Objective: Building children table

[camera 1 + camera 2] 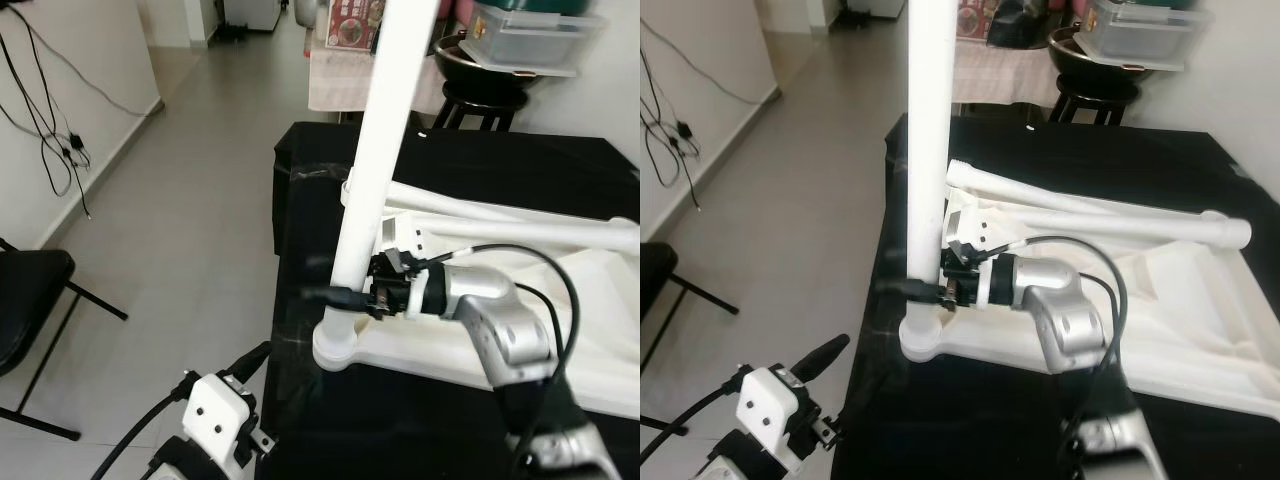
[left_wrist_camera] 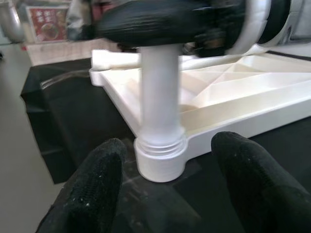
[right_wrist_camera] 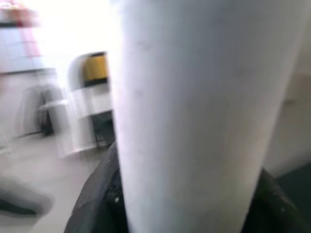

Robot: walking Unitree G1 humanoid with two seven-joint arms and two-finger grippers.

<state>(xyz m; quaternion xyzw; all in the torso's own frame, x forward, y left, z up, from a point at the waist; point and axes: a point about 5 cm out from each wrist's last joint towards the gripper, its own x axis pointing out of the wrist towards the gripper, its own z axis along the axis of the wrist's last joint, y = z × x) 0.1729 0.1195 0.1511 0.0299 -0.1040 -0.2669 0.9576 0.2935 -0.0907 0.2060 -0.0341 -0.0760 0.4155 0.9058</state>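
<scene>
Gripping upright white plastic table leg (image 1: pixel 924 150) between its jaws, right gripper (image 1: pixel 936 290); left gripper (image 2: pixel 167 187) jaws spread, white upturned tabletop (image 1: pixel 1180 300) corner socket beyond them.

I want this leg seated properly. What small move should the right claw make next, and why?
Probably turn the leg a little further: the right claw grips it low, it stands upright in the tabletop's corner socket, and threads still show above the socket.

Bare floor (image 1: pixel 200 200) lies open left of the table; upright leg (image 1: pixel 375 150) and right gripper (image 1: pixel 345 296) block its corner.
</scene>
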